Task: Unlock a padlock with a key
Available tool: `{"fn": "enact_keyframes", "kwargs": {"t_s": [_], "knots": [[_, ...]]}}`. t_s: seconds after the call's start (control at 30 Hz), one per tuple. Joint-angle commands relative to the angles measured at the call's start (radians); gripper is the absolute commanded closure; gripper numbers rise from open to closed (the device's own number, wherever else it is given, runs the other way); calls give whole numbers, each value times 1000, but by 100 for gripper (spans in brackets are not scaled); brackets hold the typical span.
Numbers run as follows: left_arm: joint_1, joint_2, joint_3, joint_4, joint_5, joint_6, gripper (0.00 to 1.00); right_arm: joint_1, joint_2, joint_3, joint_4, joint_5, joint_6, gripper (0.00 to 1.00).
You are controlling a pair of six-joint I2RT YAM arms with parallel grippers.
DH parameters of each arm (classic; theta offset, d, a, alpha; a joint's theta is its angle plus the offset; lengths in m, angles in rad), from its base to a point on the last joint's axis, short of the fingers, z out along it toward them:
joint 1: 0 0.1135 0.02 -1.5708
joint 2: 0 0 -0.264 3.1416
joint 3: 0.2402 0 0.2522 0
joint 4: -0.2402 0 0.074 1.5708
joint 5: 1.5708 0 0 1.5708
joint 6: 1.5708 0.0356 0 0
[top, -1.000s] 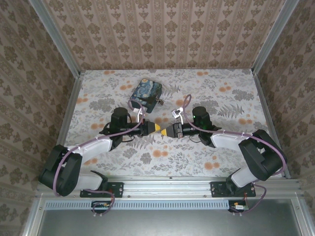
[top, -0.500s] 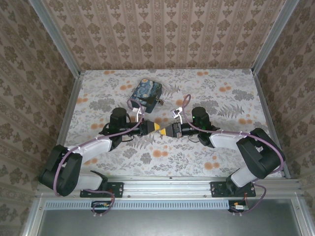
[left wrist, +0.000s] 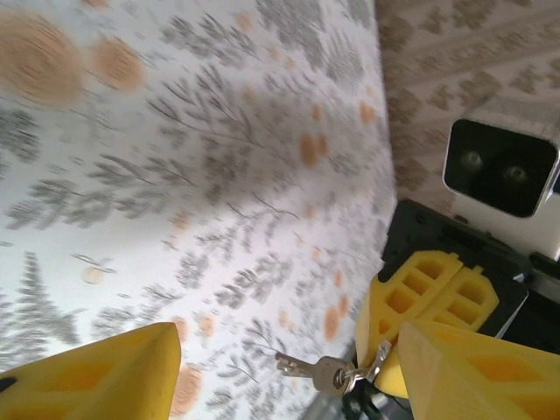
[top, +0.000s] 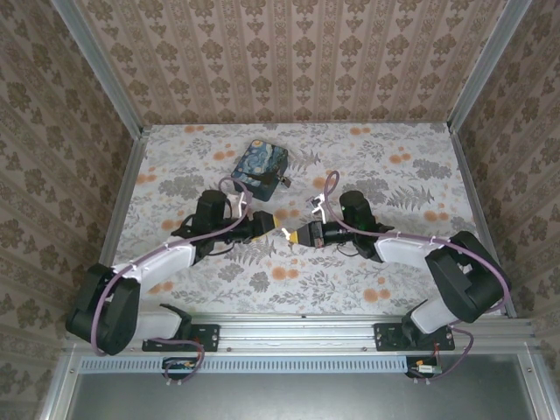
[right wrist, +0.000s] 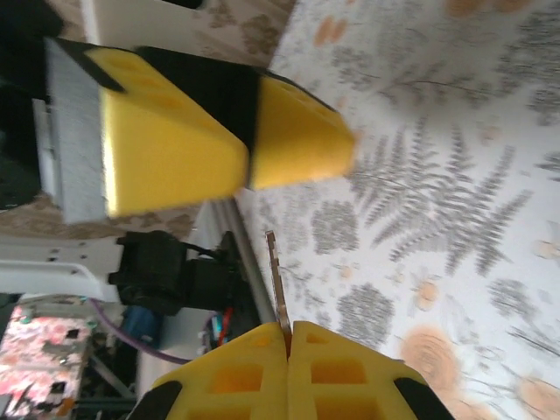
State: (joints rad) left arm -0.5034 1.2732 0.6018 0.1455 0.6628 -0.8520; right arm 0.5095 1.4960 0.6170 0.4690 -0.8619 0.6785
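Note:
My right gripper (right wrist: 289,328) is shut on the key (right wrist: 276,280); its thin toothed blade sticks straight out from between the yellow pads. In the left wrist view the right gripper (left wrist: 385,350) pinches that key, and a second silver key (left wrist: 319,372) dangles from its ring. My left gripper (left wrist: 289,350) stands open just in front of it, with nothing between its fingers (left wrist: 105,376). From above, the two grippers face each other tip to tip over the table's middle, a small gap apart. The padlock (top: 282,181) is a tiny dark piece at the near right corner of the blue box (top: 261,164).
The blue swirly-painted box sits behind the grippers at the table's back centre. The floral tablecloth (top: 394,175) covers the whole table. Patterned walls (top: 289,61) and metal frame rails close in three sides.
The left gripper has opened and drawn back a little to the left. The right gripper has closed on the key and now holds it alone.

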Motion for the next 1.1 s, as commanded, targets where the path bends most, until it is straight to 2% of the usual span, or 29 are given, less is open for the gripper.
{"fn": "enact_keyframes", "kwargs": {"t_s": [0.0,0.13,0.23,0.47,0.73,0.87,1.07], "knots": [[-25,-4,60,-164,-250,44,32,-50,-46,37,-240,96,-129,100],[-114,109,144,-181,-570,-86,31,-131,-82,58,-382,216,-176,100],[-198,252,292,-238,-779,-169,31,-173,-97,84,-448,282,-203,100],[-333,630,709,-516,-1068,-361,32,-261,-176,100,-508,345,-217,100],[-360,913,1047,-748,-1249,-585,33,-304,-210,101,-541,363,-232,100],[-346,1004,1168,-785,-1304,-597,33,-305,-212,91,-547,362,-244,100],[-295,1106,1256,-731,-1287,-587,33,-307,-224,74,-545,353,-246,100]]}}
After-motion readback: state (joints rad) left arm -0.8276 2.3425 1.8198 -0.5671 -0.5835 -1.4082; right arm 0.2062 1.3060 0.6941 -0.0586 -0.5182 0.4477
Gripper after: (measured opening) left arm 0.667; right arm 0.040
